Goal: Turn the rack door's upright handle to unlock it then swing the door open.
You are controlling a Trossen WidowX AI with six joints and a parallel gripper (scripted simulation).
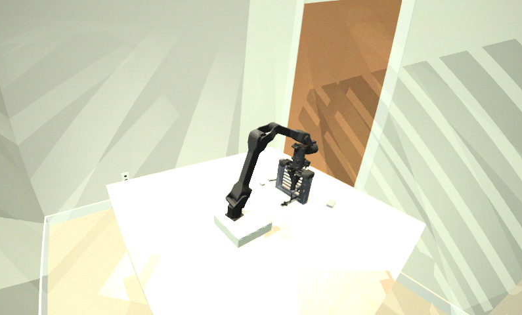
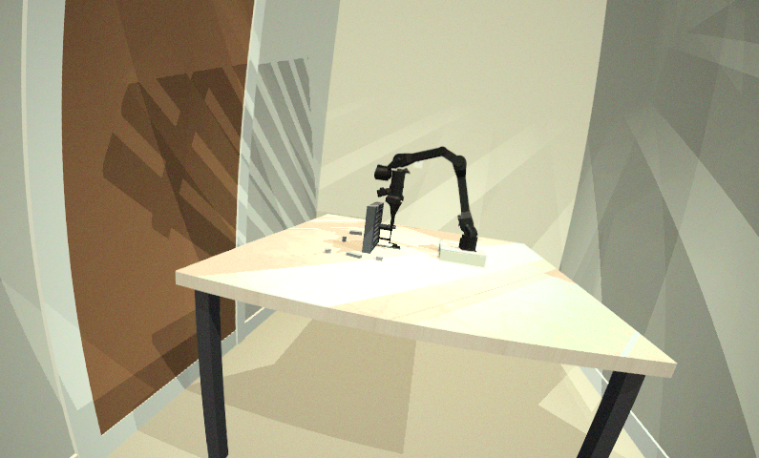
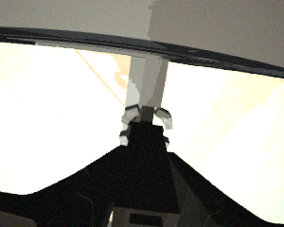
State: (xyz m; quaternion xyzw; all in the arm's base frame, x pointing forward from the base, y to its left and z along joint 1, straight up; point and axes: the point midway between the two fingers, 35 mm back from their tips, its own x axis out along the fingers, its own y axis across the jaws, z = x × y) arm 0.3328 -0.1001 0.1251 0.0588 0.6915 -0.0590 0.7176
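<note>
The rack [image 1: 306, 187] [image 2: 371, 228] is a small dark-blue slatted frame standing upright on the table, and its door looks closed against it. The upright handle [image 3: 143, 133] [image 2: 388, 231] is a dark block that stands out from the door's front. My gripper [image 3: 145, 155] [image 1: 295, 174] [image 2: 392, 217] comes down on it from above and is shut on the handle, with a finger pressed against each side. In the wrist view a grey post [image 3: 146, 82] rises beyond the handle, and the dark top bar of the rack [image 3: 76, 39] crosses above it.
The arm's base stands on a pale slab [image 1: 241, 231] [image 2: 461, 257] near the table's middle. Small grey blocks [image 1: 330, 203] [image 1: 262, 183] [image 2: 353, 255] [image 2: 327, 249] lie around the rack. A thin dark rod [image 1: 289, 201] lies on the table in front of it.
</note>
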